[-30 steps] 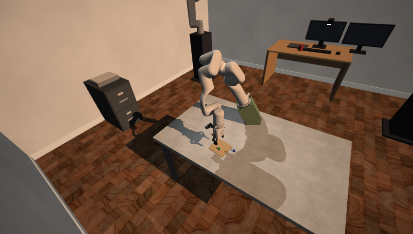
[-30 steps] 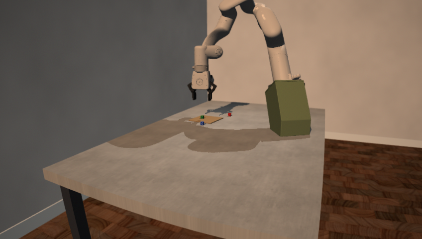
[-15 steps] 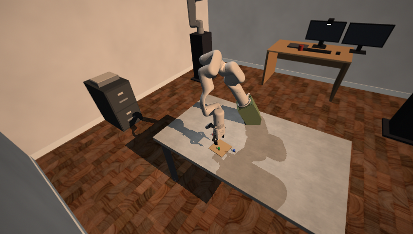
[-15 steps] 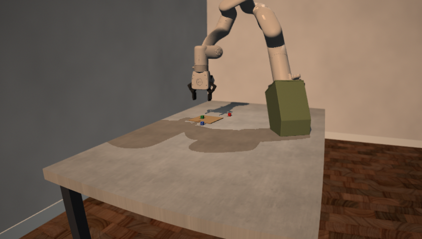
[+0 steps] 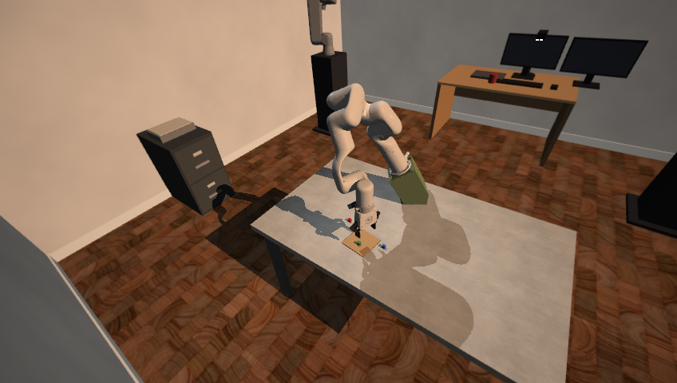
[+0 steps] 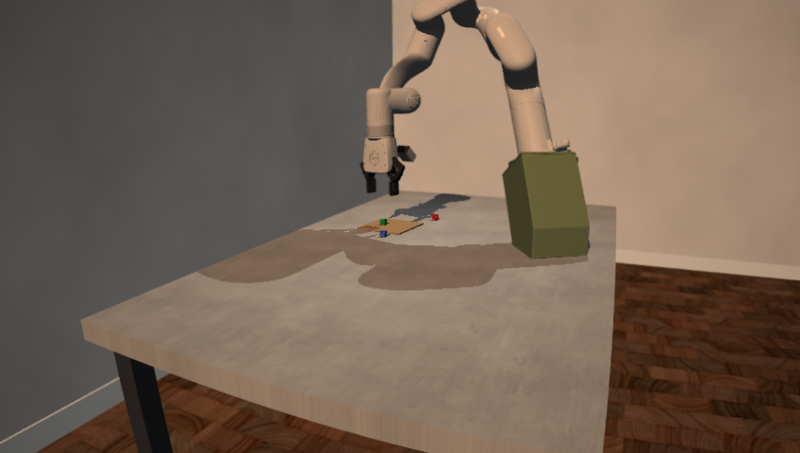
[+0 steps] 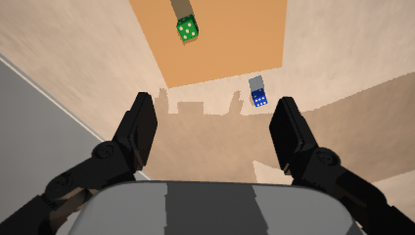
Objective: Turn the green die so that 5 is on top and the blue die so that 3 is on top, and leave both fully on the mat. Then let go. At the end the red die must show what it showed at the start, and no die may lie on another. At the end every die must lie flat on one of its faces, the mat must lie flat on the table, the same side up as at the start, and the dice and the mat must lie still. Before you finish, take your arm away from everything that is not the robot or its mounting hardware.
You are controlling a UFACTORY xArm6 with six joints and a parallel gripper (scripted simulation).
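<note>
The surface [image 5: 498, 266] is a pale grey table top with a light wooden edge and dark legs, crossed by broad shadows of the arm. It stands on a dark wood parquet floor [image 5: 180, 303], in a room with a beige wall and a grey wall. A black filing cabinet [image 5: 188, 163] stands by the beige wall, and a wooden desk [image 5: 512, 92] with two dark monitors [image 5: 572, 54] stands by the grey one. The arm rises from an olive green pedestal [image 6: 547, 208] set on the surface.

A small tan mat [image 6: 401, 226] lies flat on the surface. The green die [image 6: 383, 221] sits on the mat, near the middle. The blue die [image 6: 382, 234] lies off the mat, just beside one edge, on the bare surface. The red die [image 6: 435, 217] lies apart from the mat on its far side.

The gripper [image 6: 381, 182] hangs well above the mat with its fingers spread fully apart and nothing between them.

Only the top view takes in the room's furniture. The exterior view shows the gap between gripper and surface. The wrist view alone reads the faces: the green die [image 7: 187, 29] shows five pips on top, while the blue die [image 7: 259, 98] shows a face with about five or six pips that I cannot count for certain. The red die is out of the wrist view.
</note>
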